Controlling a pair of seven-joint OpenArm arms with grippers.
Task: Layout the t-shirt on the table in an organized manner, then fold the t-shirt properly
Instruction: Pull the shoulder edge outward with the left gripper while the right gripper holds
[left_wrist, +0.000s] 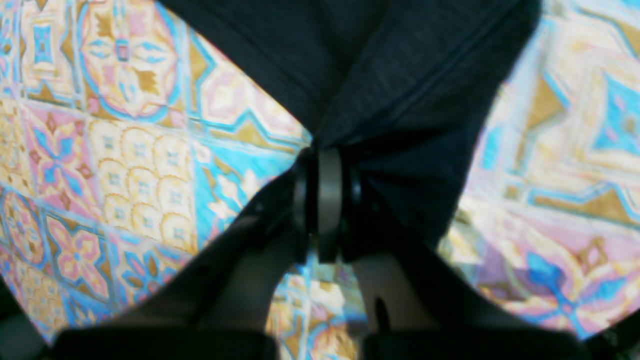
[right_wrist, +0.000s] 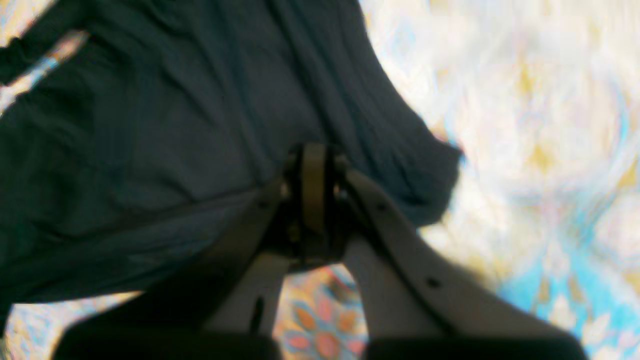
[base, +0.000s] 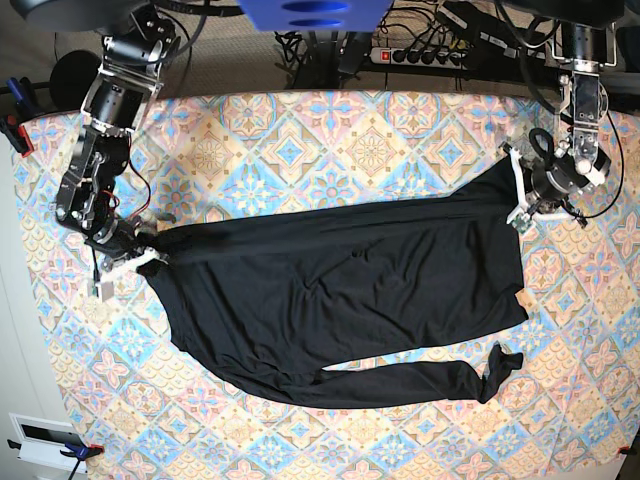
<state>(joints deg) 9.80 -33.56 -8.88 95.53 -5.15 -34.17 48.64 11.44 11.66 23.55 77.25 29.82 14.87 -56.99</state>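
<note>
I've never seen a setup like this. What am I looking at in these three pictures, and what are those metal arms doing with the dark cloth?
This is a robot with two arms, each ending in a two-fingered clamp called a gripper. The wide picture looks down from above on a table covered in pastel diamond-tile cloth. On it lies a plain black long-sleeved shirt, spread sideways.

The two close-ups come from cameras mounted on the wrists. The left gripper, on the right side of the overhead picture, is shut on the shirt's edge. The right gripper, on the overhead picture's left, pinches the opposite end. So both arms hold the shirt between them.
</note>
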